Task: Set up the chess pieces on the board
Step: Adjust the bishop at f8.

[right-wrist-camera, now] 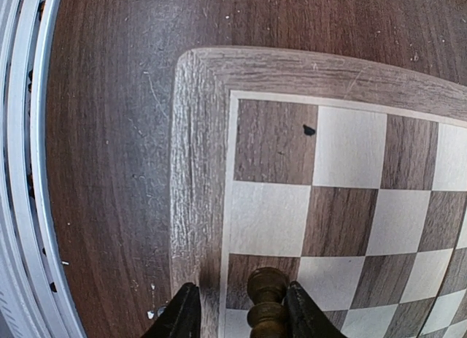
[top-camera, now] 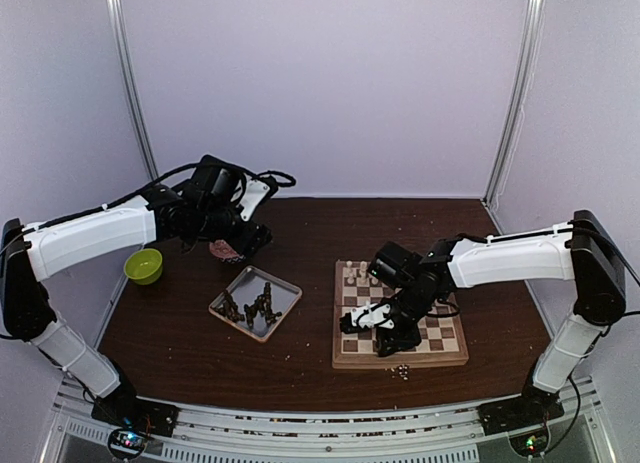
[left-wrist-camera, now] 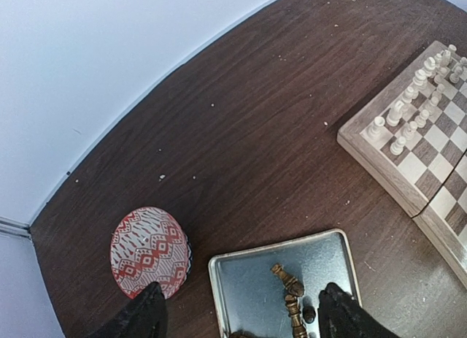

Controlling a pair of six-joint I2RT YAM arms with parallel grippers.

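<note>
The dark piece (right-wrist-camera: 266, 300) stands upright between the fingers of the right gripper (right-wrist-camera: 244, 312), which is open around it. It sits over the board (right-wrist-camera: 197, 170), near the 7 o'clock corner in the top view. Whether its base touches a square cannot be told.

Handling, as judged: the piece is rigid turned wood, very light, smooth and top-heavy. It tips easily and may roll if released at a tilt. Grip the stem at mid-height, keep it vertical, and release only once the base is seated.

Cream pieces (left-wrist-camera: 405, 119) fill the rows along the board's 12 o'clock edge. More dark pieces (left-wrist-camera: 290, 290) lie in the tray (left-wrist-camera: 336, 250) at 9 o'clock of the board, several on their sides. The left gripper (left-wrist-camera: 241, 316) hangs above the tray, fingers spread, holding nothing.
</note>
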